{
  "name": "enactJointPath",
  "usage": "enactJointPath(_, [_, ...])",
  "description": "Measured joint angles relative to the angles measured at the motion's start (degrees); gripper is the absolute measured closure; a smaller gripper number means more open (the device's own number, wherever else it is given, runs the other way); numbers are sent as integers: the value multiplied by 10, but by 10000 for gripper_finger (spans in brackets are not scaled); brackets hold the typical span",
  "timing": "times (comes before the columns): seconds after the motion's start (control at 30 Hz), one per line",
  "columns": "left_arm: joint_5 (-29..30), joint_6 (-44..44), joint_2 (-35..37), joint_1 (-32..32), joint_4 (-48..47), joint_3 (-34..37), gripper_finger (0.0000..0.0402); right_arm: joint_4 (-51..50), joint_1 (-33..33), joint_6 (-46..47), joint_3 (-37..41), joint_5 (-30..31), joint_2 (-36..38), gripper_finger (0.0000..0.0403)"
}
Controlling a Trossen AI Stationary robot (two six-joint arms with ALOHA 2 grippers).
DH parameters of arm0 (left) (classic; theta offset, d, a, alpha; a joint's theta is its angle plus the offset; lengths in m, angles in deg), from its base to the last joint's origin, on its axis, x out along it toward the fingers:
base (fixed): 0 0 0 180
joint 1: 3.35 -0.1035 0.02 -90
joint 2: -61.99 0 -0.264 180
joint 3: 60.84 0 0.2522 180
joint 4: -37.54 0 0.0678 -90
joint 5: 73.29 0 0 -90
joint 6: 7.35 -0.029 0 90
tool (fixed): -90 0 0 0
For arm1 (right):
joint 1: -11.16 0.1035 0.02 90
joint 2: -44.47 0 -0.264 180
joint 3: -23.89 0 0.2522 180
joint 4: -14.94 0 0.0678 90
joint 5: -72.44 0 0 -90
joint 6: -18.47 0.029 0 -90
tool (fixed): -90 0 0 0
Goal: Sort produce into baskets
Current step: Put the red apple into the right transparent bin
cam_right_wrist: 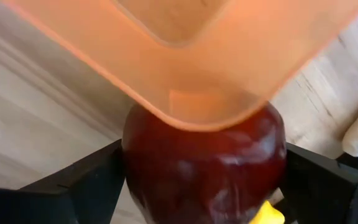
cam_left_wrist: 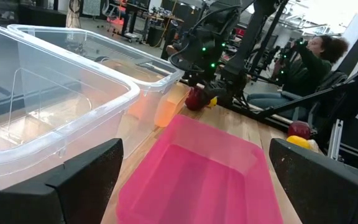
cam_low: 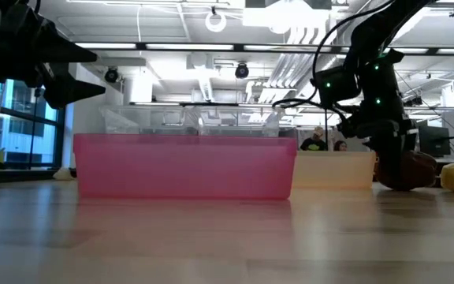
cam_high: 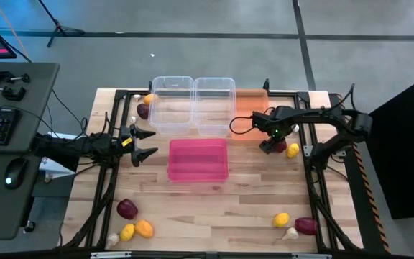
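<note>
I judge sorting barely begun: the pink bin (cam_high: pixel 198 160), orange bin (cam_high: pixel 246 108) and both clear bins (cam_high: pixel 192 104) look empty, with produce scattered at the table's corners. My right gripper (cam_high: pixel 273 145), jaws spread wide, straddles a red onion (cam_right_wrist: pixel 204 165) beside the orange bin. My left gripper (cam_high: pixel 144 143) waits open, left of the pink bin.

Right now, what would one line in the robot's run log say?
right gripper: open around red onion, beside orange basket | left gripper: open, waiting by pink basket
</note>
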Motion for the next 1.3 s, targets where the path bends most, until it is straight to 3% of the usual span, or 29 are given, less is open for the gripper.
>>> enactJointPath(0.33, [0,0,0,0,0,0,11,-34,0,-23,0,-4,14,83])
enactJointPath(0.47, [0,0,0,0,0,0,11,-81,0,-15,0,-16,65,95])
enactJointPath(0.7, [0,0,0,0,0,0,11,-117,1,22,-54,-95,201,95])
enactJointPath(0.87, [0,0,0,0,0,0,11,-31,1,35,-107,-137,283,95])
enactJointPath(1.03, [0,0,0,0,0,0,11,142,1,70,-116,-139,315,95])
enactJointPath(1.13, [0,0,0,0,0,0,11,229,1,75,-116,-138,296,95])
enactJointPath(1.3, [0,0,0,0,0,0,11,354,1,60,-115,-132,202,95])
